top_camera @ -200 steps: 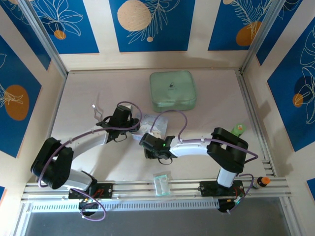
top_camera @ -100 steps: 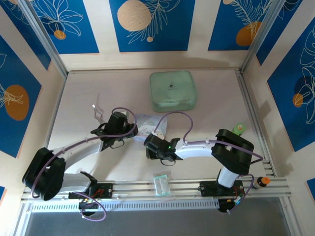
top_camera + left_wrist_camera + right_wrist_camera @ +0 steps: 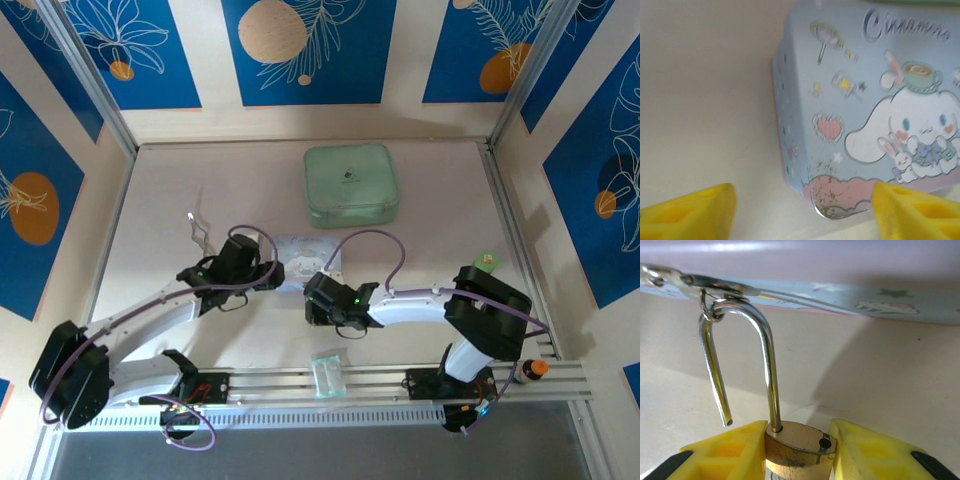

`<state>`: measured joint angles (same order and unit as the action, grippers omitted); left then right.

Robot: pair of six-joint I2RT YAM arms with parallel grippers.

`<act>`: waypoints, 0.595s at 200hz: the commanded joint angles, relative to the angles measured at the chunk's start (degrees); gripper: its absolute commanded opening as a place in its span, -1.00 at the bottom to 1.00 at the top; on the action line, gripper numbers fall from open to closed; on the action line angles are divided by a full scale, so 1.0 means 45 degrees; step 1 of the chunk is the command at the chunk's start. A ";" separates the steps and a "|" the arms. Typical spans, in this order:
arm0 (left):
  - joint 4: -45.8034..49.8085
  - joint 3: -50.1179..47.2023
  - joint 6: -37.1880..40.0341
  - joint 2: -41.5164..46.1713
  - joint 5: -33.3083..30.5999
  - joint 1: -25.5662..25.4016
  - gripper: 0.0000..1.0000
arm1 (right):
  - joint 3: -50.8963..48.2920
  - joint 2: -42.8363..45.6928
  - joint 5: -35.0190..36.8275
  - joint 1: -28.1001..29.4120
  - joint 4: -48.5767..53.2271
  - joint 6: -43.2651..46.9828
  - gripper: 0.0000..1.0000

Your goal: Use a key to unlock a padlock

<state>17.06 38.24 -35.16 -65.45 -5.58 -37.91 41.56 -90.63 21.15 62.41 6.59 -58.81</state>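
Beside the padlock (image 3: 799,446), "Cinnamoro"-lettered tin (image 3: 865,100)

Your left arm has pulled back toward the near edge. Its elbow has swung down and out to the left, and the left gripper (image 3: 262,272) now sits a little nearer you, just off the left side of the cartoon-printed tin (image 3: 298,250). The tin's lid shows more than it did a second ago. Your right gripper (image 3: 315,295), clamped on the padlock (image 3: 799,447), has slid right and slightly toward the rail, and its elbow has shifted right with it.
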 commanded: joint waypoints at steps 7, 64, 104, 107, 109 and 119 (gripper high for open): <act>0.1238 0.1415 0.3506 0.0257 -0.1160 -0.0323 0.61 | -0.1042 0.0220 -0.0175 -0.0229 0.1960 -0.0443 -0.29; 0.1965 0.2818 1.0652 -0.1804 -0.0407 -0.2148 0.52 | -0.1948 0.0804 -0.0565 -0.0576 0.0871 -0.0815 -0.29; 0.2476 0.3606 1.1517 -0.3778 -0.2035 -0.3548 0.49 | -0.2681 0.1047 -0.0936 -0.0903 -0.0105 -0.1148 -0.29; 0.2451 0.3596 1.1496 -0.3835 -0.1964 -0.3555 0.49 | -0.2684 0.1064 -0.0921 -0.0901 -0.0108 -0.1177 -0.29; 0.2418 0.3593 1.1473 -0.3859 -0.1919 -0.3564 0.49 | -0.2700 0.1079 -0.0923 -0.0901 -0.0115 -0.1187 -0.29; 0.2251 0.3508 1.1456 -0.3941 -0.1836 -0.3585 0.47 | -0.2754 0.1145 -0.0868 -0.0881 -0.0117 -0.1263 -0.29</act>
<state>24.93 52.51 12.14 -82.24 -11.66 -53.58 32.64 -84.05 19.11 59.72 -0.71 -59.68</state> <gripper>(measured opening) 0.744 0.356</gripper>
